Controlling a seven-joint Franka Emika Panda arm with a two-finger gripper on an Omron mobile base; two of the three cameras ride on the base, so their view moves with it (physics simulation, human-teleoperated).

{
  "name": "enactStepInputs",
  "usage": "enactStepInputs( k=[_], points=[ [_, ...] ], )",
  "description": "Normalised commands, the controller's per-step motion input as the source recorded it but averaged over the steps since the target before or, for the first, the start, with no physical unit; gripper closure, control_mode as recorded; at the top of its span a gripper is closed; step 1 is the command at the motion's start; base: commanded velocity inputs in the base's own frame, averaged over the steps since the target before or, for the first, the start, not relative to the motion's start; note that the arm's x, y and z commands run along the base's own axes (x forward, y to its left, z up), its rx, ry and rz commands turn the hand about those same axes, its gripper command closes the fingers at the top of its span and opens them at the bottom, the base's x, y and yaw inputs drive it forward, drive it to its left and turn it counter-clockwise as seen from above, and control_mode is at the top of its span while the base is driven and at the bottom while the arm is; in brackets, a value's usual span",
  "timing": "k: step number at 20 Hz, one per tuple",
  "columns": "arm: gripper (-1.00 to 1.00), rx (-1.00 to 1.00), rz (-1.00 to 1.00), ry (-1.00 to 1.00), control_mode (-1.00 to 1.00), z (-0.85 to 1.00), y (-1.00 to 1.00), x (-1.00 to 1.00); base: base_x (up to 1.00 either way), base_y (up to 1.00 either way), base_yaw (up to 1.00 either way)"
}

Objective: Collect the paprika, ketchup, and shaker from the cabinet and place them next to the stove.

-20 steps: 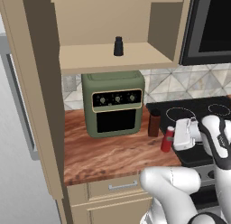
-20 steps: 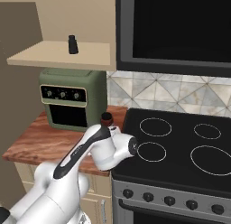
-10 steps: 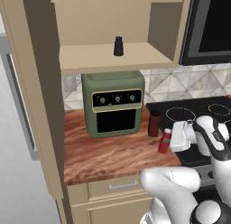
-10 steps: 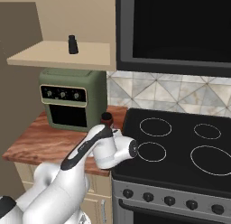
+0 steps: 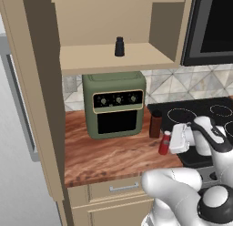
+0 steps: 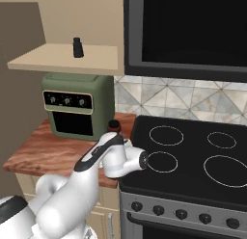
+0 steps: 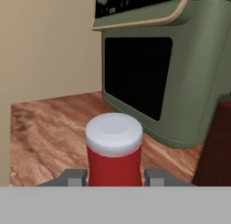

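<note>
The ketchup (image 5: 164, 143) stands upright near the counter's right end, just left of the stove (image 5: 200, 112). My gripper (image 5: 169, 142) reaches it from the right and is shut on it. Seen from the hand, the ketchup (image 7: 114, 151) shows a pale top, and a fingertip (image 7: 74, 177) presses each side of its red body. The paprika (image 5: 155, 124) stands just behind it on the counter; its cap (image 6: 114, 125) peeks over my arm. The shaker (image 5: 119, 46) is alone on the cabinet shelf (image 5: 100, 59), and the shaker (image 6: 77, 47) also shows from the right.
An olive-green toaster oven (image 5: 116, 104) sits on the wooden counter (image 5: 104, 154) under the cabinet, left of the bottles. A dark microwave (image 6: 188, 31) hangs over the stove (image 6: 193, 151). A tall tan panel (image 5: 38, 97) bounds the counter's left side.
My hand has shifted slightly left and down with the ketchup between its fingers. The paprika and shaker have not moved.
</note>
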Motion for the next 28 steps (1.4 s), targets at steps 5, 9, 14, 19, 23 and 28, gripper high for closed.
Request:
enactStepInputs(
  k=[5, 9, 14, 19, 23, 28],
  points=[
    [1.00, 0.00, 0.00, 0.00, -1.00, -0.13, -0.07, 0.25, 0.00, 0.00, 0.00],
    [1.00, 0.00, 0.00, 0.00, -1.00, -0.10, -0.04, 0.25, 0.00, 0.00, 0.00],
    [1.00, 0.00, 0.00, 0.00, -1.00, -0.11, -0.02, 0.23, 0.00, 0.00, 0.00],
    [1.00, 0.00, 0.00, 0.00, -1.00, -0.17, -0.02, 0.14, 0.00, 0.00, 0.00],
    [1.00, 0.00, 0.00, 0.00, -1.00, -0.19, -0.03, 0.08, 0.00, 0.00, 0.00],
    [1.00, 0.00, 0.00, 0.00, -1.00, -0.15, 0.00, 0.01, 0.00, 0.00, 0.00]
  ],
)
